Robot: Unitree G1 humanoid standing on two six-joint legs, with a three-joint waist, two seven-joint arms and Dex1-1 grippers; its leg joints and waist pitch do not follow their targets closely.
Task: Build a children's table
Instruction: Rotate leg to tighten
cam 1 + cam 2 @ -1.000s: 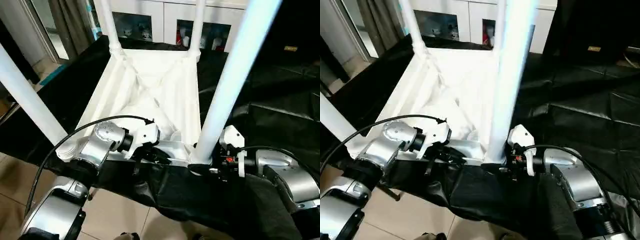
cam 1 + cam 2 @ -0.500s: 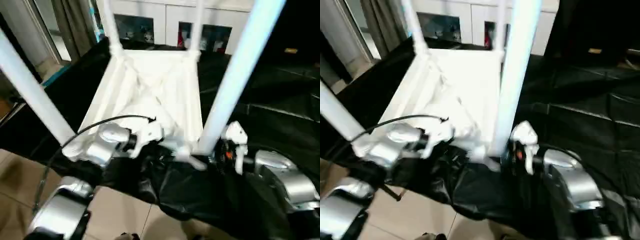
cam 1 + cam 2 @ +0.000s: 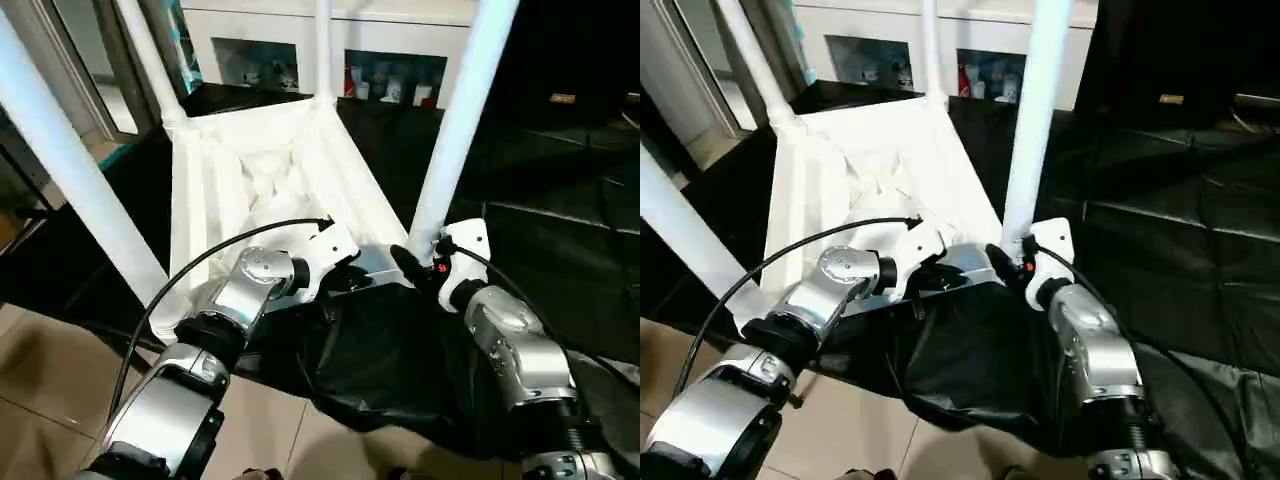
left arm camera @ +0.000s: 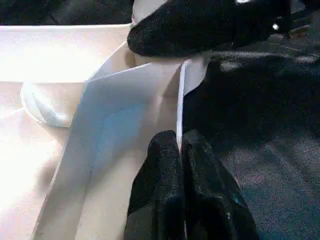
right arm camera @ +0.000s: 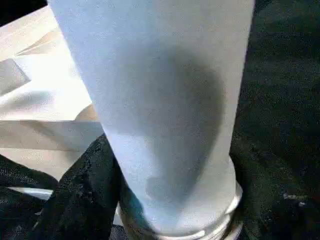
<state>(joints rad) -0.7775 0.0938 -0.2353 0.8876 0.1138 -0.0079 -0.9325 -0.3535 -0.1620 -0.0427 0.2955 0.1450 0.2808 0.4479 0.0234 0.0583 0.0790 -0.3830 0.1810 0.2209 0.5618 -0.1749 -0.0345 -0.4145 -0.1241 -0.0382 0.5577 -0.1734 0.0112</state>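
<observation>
1. The left gripper (image 4: 181, 150) is seen clamped on the thin near rim of the upturned tabletop (image 3: 262, 180); its two black fingers (image 4: 160, 170) are pressed together with the white edge pinched between them.
2. The right gripper (image 5: 165, 210) is wrapped around the base of the near right leg (image 3: 455, 120), one black finger on either side of the tube, just above the flared end seated in its corner socket.
3. Beyond the fingers, the table is seen lying top-down on the black cloth (image 3: 560, 240), with all four legs standing up from the corners.
4. The step in hand is judged to be seating or checking this last leg while the top is steadied.
5. Next, a further turn of the leg to screw it in is called for, then release and a fresh grip for another turn.
</observation>
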